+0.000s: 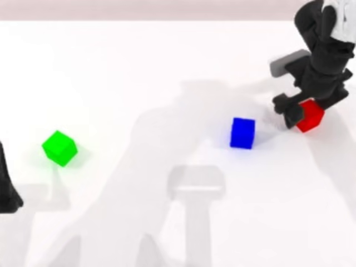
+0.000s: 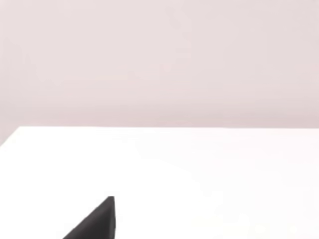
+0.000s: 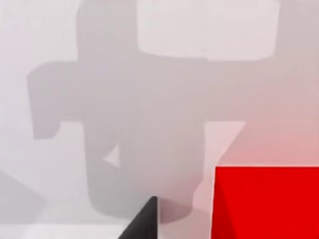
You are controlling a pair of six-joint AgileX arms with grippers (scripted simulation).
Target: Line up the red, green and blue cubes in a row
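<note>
Taking the small bright blue cube (image 1: 242,133) as our landmark and working from the near edge of the top view outward, we find our left hand (image 1: 8,189) first: it sits parked at the white tabletop's (image 1: 167,67) left edge, nearer the camera than the blue cube and well to its left. Only a black sliver of it shows, so we cannot tell whether it is released or clenched. A little farther in lies the small bright green cube (image 1: 59,147), far to the left of the blue cube and turned corner-on. The blue cube itself rests square to the tabletop, right of centre. Just to its right and slightly farther back is the small bright red cube (image 1: 310,115), with our right hand (image 1: 296,108) down over it. One black finger shows on the blue-cube side of the red cube, yet we cannot tell whether the hand is released or already grasping.

The cubes have no long axis, so facing matters little. We judge the right arm far the nearer for the red cube, and the row not yet formed, the green cube lying well apart.
</note>
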